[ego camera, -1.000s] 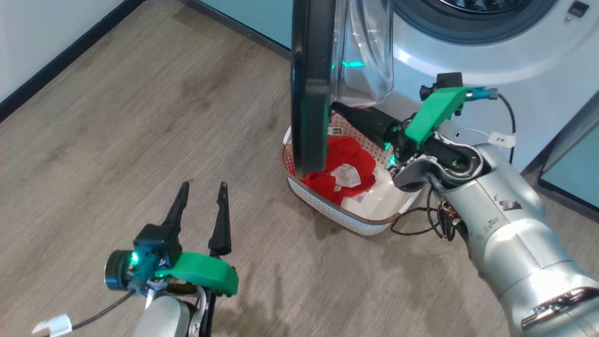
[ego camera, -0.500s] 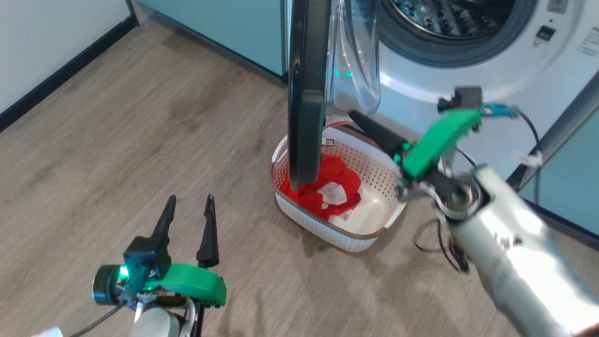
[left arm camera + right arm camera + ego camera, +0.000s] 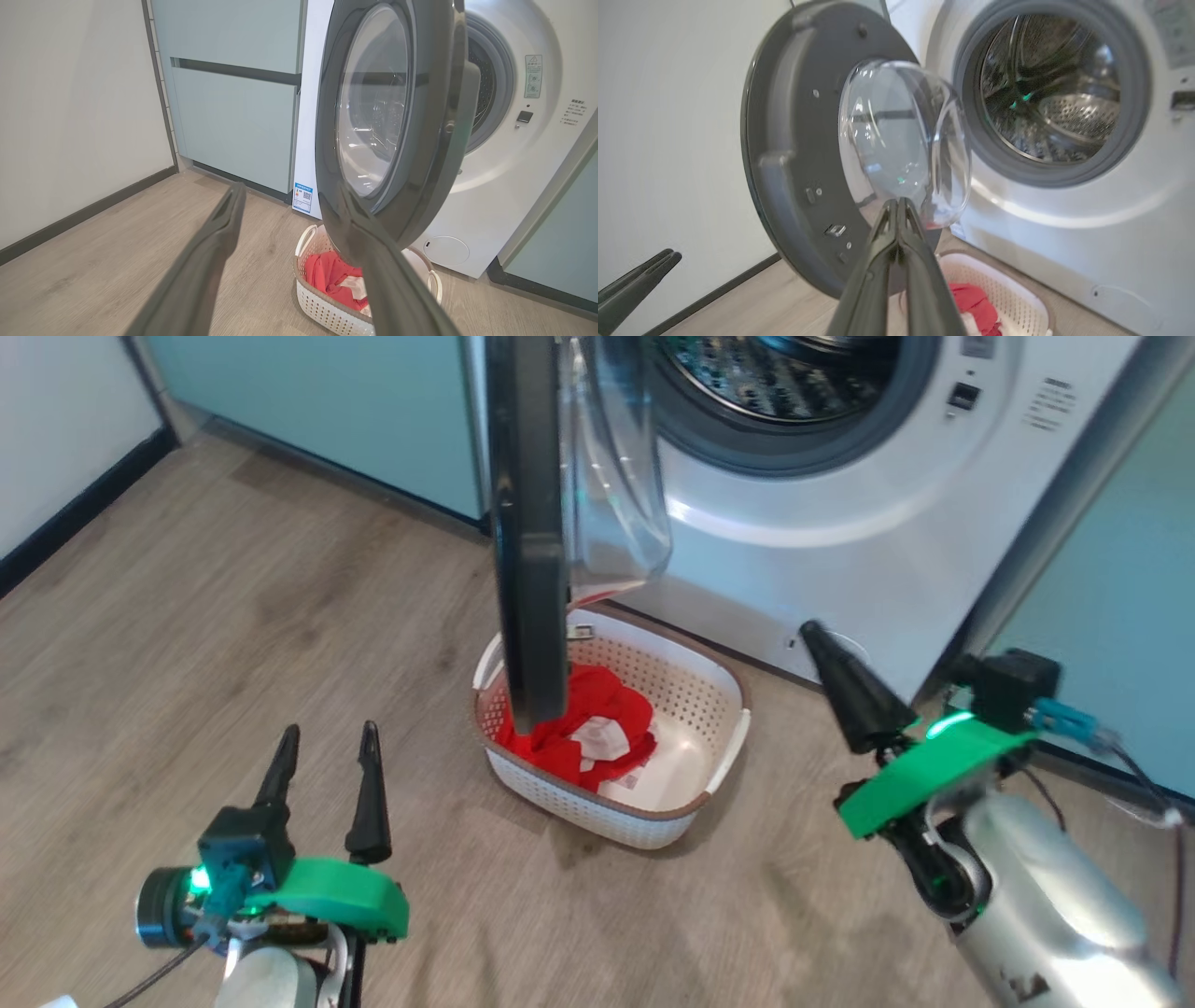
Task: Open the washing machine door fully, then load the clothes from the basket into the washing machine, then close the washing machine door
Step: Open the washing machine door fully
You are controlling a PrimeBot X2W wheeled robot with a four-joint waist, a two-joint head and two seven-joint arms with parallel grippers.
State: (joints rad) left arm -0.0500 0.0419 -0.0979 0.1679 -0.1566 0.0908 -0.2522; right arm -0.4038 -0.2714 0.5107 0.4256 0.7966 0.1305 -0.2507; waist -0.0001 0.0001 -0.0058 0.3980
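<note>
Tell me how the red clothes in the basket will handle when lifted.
The clothes lie crumpled in soft folds, so they will probably flop and drape rather than hold shape. Being fabric, they likely weigh little for their bulk. A trailing fold may catch on the basket rim.

You will find no legible words here. On the washing machine (image 3: pixel 490 196) front you see a small blue label (image 3: pixel 302 197) with a QR code, a grey sticker (image 3: pixel 533 76) bearing a warning triangle and round pictograms, and lines of print (image 3: pixel 577 112) too small to read.
</note>
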